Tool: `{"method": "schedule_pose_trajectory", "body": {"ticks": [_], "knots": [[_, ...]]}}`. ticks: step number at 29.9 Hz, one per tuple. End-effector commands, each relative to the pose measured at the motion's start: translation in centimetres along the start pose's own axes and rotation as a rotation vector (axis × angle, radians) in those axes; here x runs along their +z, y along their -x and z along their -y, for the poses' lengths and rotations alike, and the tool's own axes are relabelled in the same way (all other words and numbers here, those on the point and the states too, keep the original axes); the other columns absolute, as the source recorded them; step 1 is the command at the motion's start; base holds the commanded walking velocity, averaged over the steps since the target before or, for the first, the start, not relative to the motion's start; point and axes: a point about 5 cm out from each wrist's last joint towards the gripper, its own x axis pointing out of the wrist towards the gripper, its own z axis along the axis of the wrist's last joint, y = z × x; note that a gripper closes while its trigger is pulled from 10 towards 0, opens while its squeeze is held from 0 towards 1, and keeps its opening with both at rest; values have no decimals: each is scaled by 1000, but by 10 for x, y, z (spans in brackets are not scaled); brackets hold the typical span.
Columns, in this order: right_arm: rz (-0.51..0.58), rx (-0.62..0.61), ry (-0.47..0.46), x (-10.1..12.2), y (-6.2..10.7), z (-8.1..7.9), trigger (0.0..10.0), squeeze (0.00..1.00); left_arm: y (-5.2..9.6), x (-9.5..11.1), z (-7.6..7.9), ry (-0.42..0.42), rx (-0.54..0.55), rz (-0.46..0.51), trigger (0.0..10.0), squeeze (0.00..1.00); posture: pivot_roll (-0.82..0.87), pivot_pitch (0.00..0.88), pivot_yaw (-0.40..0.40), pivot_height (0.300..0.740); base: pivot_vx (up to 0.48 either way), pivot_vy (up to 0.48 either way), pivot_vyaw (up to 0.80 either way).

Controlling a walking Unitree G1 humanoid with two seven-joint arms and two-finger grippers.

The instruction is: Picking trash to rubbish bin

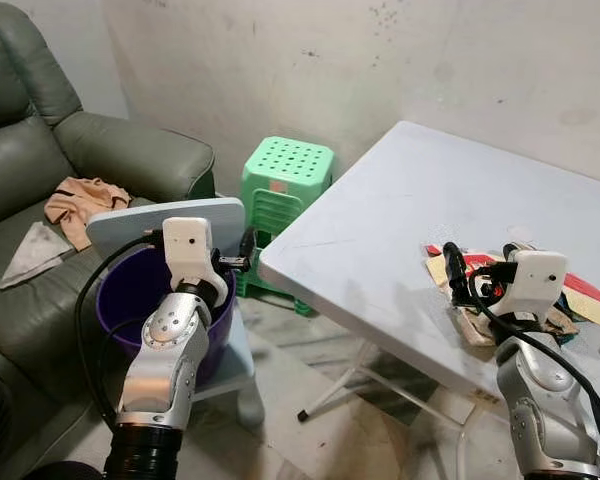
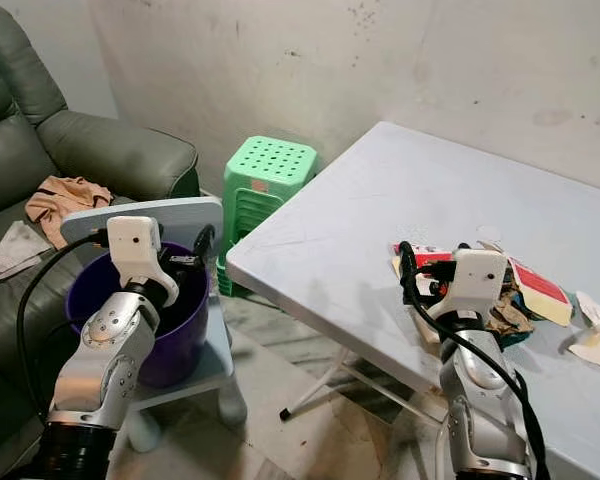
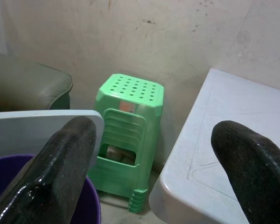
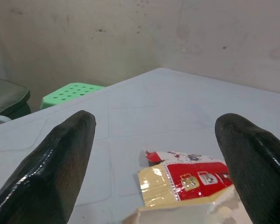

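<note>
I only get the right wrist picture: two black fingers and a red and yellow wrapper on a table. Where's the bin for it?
Observer: The purple bin sits on a pale stool beside the table's left edge, under the left gripper.
Operator: Is that other gripper holding anything?
Observer: No, its fingers are spread open with nothing between them.
Operator: Is my wrapper the only rubbish?
Observer: No. The red and yellow wrapper lies in a small pile with crumpled brownish scraps, and pale scraps lie further right on the table.
</note>
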Motion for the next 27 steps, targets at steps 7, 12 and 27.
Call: {"method": "schedule_pose_trajectory", "body": {"ticks": [7, 12, 27], "knots": [[15, 44, 46, 4, 4, 3, 10000, 0, 6, 9, 7, -79, -49, 67, 10000, 0, -5, 30, -69, 740, 0, 0, 0], [-10, 116, 100, 3, 11, 10, 10000, 0, 20, 5, 36, -168, -239, 83, 10000, 0, -10, 51, -61, 740, 0, 0, 0], [14, 8, -3, 0, 26, 38, 10000, 0, 43, -10, 67, -265, -447, 79, 10000, 0, -31, 76, -35, 740, 0, 0, 0]]}}
